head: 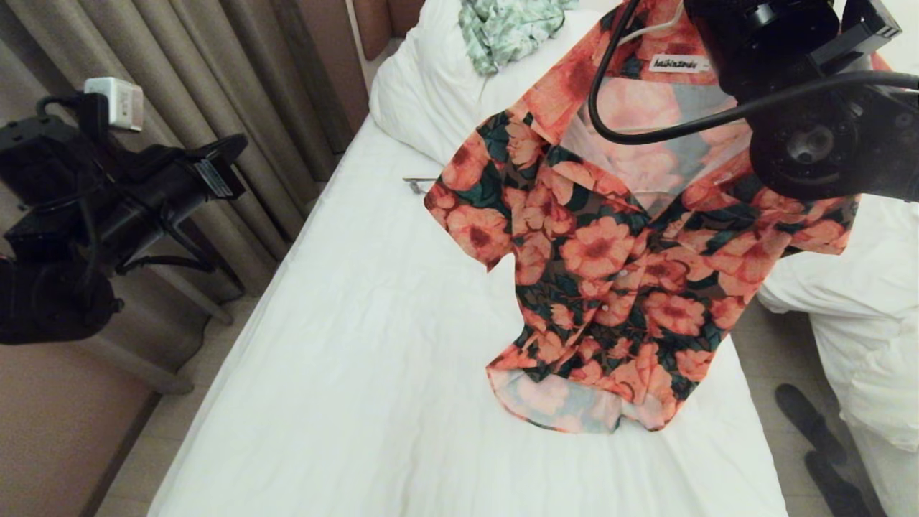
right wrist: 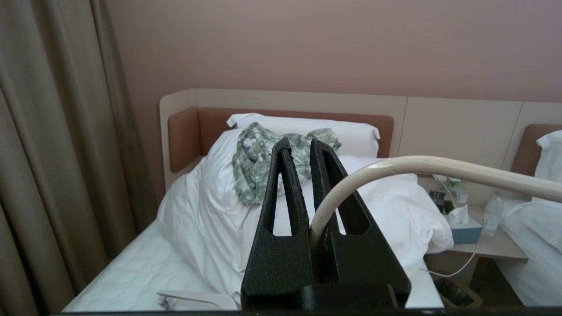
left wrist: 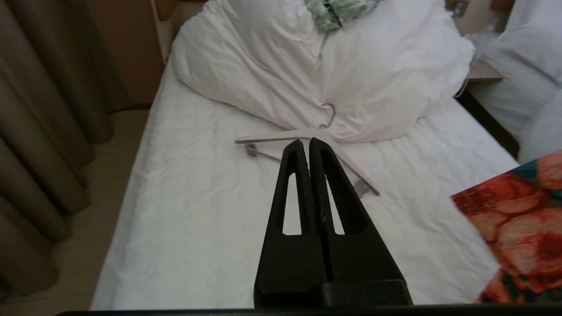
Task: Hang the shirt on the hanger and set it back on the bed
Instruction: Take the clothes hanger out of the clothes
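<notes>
The flowered shirt (head: 617, 258) hangs spread over the white bed (head: 359, 345), collar open and pale inside showing; one sleeve edge shows in the left wrist view (left wrist: 518, 219). I cannot tell whether its hem touches the sheet. My right gripper (right wrist: 300, 145) is shut on the cream hanger (right wrist: 421, 166), gripping the curved hook low between the fingers. The right arm (head: 804, 86) is high at the top right, above the collar. My left gripper (left wrist: 305, 142) is shut and empty, held off the bed's left side (head: 215, 154).
A thicker white hanger with a grey bar (left wrist: 272, 138) lies against the big pillow (head: 423, 93). Mint-green cloth (head: 502, 25) sits on the pillow. Curtains (head: 179, 86) hang left; a second bed (head: 861, 309) and dark shoes (head: 811, 424) are right. A nightstand (right wrist: 478, 248) stands beyond.
</notes>
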`<state>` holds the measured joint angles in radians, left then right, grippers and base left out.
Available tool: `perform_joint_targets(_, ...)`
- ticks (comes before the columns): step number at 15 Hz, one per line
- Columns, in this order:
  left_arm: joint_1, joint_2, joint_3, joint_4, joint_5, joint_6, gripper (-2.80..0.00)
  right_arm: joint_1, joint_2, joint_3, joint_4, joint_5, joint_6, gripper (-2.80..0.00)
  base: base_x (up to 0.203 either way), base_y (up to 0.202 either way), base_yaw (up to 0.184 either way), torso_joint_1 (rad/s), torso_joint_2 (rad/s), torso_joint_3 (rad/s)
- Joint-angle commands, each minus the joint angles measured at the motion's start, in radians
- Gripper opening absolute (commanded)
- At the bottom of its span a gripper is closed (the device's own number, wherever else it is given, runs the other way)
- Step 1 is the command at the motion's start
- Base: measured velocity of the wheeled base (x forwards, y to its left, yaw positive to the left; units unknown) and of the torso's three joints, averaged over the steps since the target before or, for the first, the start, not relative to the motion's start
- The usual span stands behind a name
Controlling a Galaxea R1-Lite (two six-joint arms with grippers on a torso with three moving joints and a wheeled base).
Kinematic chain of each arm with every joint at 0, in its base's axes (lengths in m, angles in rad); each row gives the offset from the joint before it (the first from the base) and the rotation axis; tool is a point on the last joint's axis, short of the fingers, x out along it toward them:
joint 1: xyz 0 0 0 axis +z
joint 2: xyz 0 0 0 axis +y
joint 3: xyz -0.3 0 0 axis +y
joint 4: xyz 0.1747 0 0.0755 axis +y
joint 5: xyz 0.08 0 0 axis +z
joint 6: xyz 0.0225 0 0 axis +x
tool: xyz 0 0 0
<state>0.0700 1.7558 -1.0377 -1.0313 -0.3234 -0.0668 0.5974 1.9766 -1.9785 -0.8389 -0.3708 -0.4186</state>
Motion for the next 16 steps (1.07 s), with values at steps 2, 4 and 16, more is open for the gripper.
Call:
perform_joint_targets(2,-0.063,-0.016,0.005,0.0,0.016,-0.011,-2.8,0.001,0.013,0.001,0.011,-0.003,0.003,-2.8,0.0,0.0,0.0,0.0,0.0,0.0)
perform_joint_targets(4,-0.152,-0.032,-0.012,0.09,0.09,-0.026,-2.8,0.001,0.005,0.002,0.076,-0.025,0.015,-2.8,0.0,0.0,0.0,0.0,0.0,0.0)
perform_joint_targets(16,-0.885,-0.073,0.049,0.351,0.494,-0.108,0.0,-0.015,-0.019,0.004,0.324,-0.16,0.118,-2.8,0.0,0.0,0.0,0.0,0.0,0.0)
